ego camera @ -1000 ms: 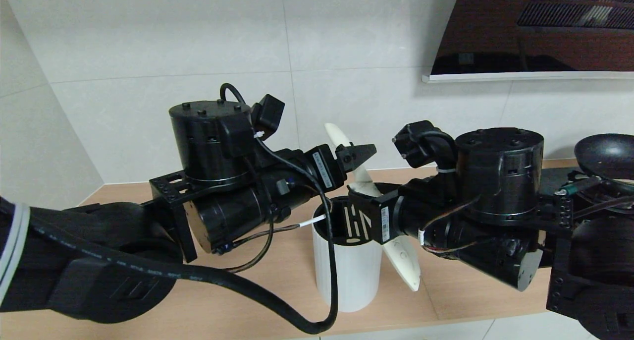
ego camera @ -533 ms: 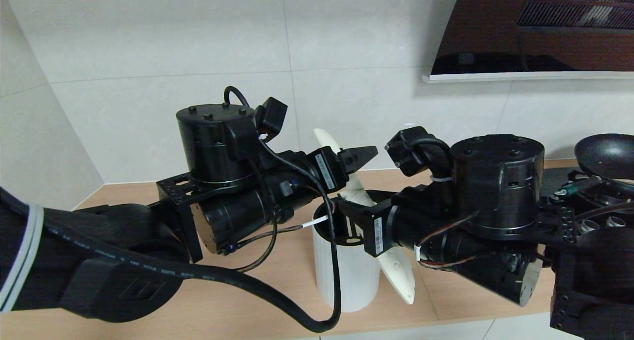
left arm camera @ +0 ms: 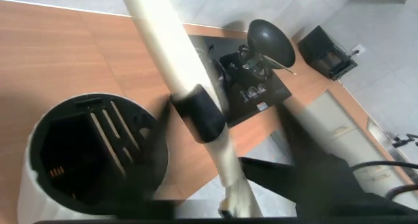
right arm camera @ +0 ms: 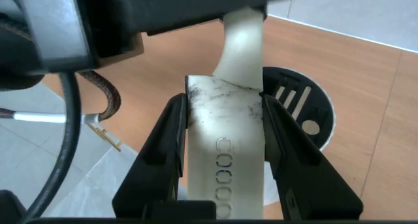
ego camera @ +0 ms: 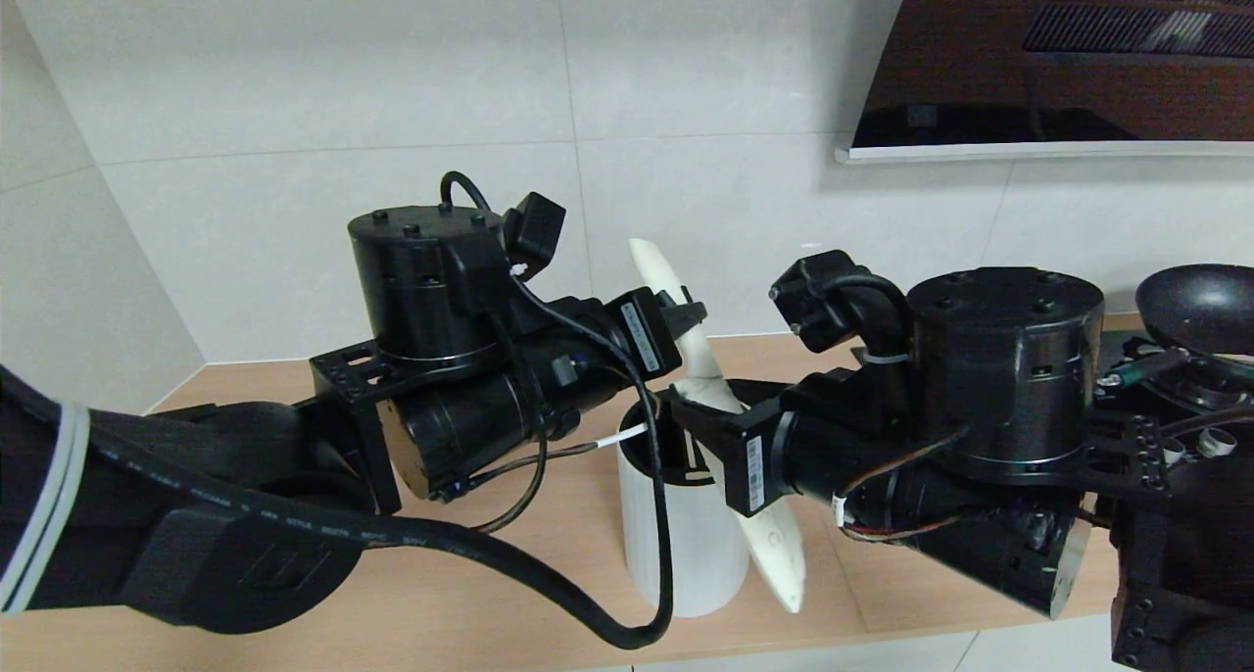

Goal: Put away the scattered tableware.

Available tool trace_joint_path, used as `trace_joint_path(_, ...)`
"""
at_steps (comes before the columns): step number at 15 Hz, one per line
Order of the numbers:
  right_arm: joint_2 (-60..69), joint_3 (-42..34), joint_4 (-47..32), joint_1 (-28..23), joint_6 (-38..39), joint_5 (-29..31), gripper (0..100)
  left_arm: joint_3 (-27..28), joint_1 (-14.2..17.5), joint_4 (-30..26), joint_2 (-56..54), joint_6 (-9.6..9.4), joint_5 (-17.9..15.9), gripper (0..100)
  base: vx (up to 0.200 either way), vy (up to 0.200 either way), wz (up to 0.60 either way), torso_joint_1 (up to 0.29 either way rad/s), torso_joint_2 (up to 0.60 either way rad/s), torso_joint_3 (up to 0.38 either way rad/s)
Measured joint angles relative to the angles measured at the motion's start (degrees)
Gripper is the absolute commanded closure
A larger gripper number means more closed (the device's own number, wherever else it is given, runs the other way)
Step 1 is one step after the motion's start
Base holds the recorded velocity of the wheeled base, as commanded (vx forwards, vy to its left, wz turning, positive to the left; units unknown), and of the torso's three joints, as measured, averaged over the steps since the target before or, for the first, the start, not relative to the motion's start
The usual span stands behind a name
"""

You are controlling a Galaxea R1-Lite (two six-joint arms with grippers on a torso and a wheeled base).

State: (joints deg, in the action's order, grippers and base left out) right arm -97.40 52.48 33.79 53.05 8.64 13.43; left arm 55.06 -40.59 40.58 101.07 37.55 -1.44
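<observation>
**A:** Where's the paddle now?

**B:** In the air above the holder, tilted, and gripped twice. The left tool is closed on the thin handle near the top. The right tool is clamped across the wider part lower down, with a finger pressed on each side. The blade hangs down past the holder's rim on the outside, not over the opening.

**A:** So it's a handover. How should it go?

**B:** I'd say only one tool should let go, and only once the other's grip is sure. The left one looks better placed to carry it. From there the paddle needs to be stood more upright and lifted until the blade clears the rim. Then it can be centred over the open part of the holder and lowered gently.

**A:** What could go wrong?

**B:** The holder is tall and light-looking, so a nudge at the rim might tip it. Part of its mouth has a slotted insert, which the blade could catch on. The left arm's cable drapes right across the holder's front and may snag.

**A:** What else is around?

**B:** The holder stands on a wooden bench. A dark wok sits on the stove well to the right, out of the way.
</observation>
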Motion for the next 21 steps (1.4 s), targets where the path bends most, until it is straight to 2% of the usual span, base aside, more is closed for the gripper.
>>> trace_joint_path(6, -0.06, 0.09, 0.04, -0.07, 0.06, -0.06, 100, 0.02, -0.02, -0.02, 0.39, -0.11, 0.38, 100, 0.000, 0.000, 0.00, 0.000, 0.00, 0.000)
trace_joint_path(8, -0.12, 0.24, 0.09, -0.17, 0.22, 0.02, 100, 0.17, -0.02, -0.05, 0.39, -0.27, 1.62, 100, 0.000, 0.000, 0.00, 0.000, 0.00, 0.000)
trace_joint_path(9, -0.17, 0.29, 0.12, -0.17, 0.22, 0.09, 0, 0.24, -0.02, -0.05, 0.35, -0.33, 1.87, 100, 0.000, 0.000, 0.00, 0.000, 0.00, 0.000)
trace_joint_path(12, -0.15, 0.29, 0.20, -0.22, 0.74, 0.09, 0, 0.77, 0.02, -0.27, -0.30, -0.44, 2.58, 100, 0.000, 0.000, 0.00, 0.000, 0.00, 0.000)
trace_joint_path(16, 1.01, 0.02, 0.06, -1.12, 0.79, 0.22, 0, 2.43, 0.16, -2.46, -3.23, -1.12, 5.71, 100, 0.000, 0.000, 0.00, 0.000, 0.00, 0.000)
trace_joint_path(19, 4.57, -1.05, -0.57, -4.30, 0.44, -0.20, 0, 6.97, 0.60, -8.02, -5.75, -3.85, 11.73, 100, 0.000, 0.000, 0.00, 0.000, 0.00, 0.000)
trace_joint_path(20, 5.95, -1.29, -1.15, -5.86, 0.39, -0.28, 0, 9.40, 0.69, -10.51, -6.23, -5.28, 14.17, 100, 0.000, 0.000, 0.00, 0.000, 0.00, 0.000)
trace_joint_path(21, 7.46, -1.49, -2.65, -7.57, 0.35, -0.28, 0, 12.63, 0.79, -14.15, -6.62, -7.55, 17.16, 100, 0.000, 0.000, 0.00, 0.000, 0.00, 0.000)
